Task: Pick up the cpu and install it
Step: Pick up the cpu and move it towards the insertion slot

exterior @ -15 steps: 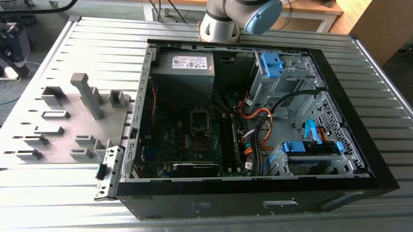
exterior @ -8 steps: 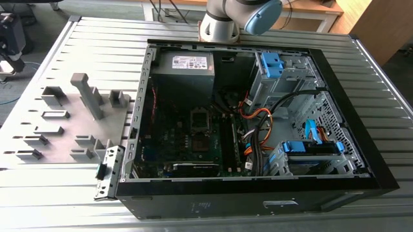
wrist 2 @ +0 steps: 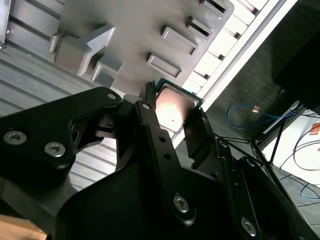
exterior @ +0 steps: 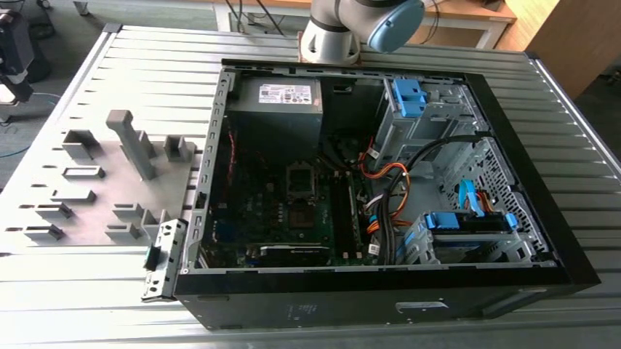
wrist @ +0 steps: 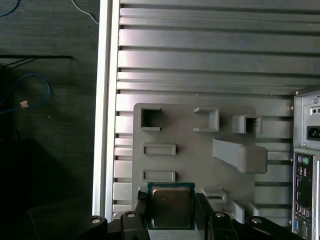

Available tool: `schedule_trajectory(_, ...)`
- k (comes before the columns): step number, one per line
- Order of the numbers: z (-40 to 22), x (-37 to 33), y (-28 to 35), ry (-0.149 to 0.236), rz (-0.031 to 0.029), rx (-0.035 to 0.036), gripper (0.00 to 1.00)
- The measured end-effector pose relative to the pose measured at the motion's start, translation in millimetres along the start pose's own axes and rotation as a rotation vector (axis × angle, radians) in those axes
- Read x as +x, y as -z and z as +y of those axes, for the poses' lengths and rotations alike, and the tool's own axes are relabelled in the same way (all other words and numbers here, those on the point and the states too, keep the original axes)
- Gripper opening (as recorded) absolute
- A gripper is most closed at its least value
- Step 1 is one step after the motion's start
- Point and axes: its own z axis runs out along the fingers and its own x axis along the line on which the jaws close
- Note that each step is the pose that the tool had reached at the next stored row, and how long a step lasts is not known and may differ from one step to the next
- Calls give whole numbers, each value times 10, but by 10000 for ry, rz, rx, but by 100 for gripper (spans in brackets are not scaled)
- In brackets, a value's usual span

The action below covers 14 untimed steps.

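Observation:
My gripper [wrist: 171, 216] is shut on the cpu [wrist: 171, 206], a small square chip with a pale silvery top and a green rim. In both wrist views the black fingers [wrist: 202, 212] clamp two opposite edges of the chip. The cpu [wrist 2: 172, 107] hangs in the gripper [wrist 2: 175, 120] well above the grey holder plate [wrist: 190, 150], over the plate's edge with its slots. In the exterior view the open computer case [exterior: 524, 182] lies on its side on the table, and its motherboard [exterior: 291, 211] is exposed.
The holder plate [exterior: 107, 182] with several raised blocks, one of them a tall block [exterior: 131, 142], lies at the exterior view's left of the case. Orange and black cables [exterior: 388, 196] and blue drive bays [exterior: 466, 222] crowd the case's other side. The arm's base [exterior: 335, 33] stands behind it.

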Motion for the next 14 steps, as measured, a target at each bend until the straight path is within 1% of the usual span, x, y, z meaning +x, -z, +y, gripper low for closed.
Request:
schedule_trajectory(10,0,-1,3,0,2,1,47)
schedule_trajectory(14,0,-26,3,1,1,0,47)
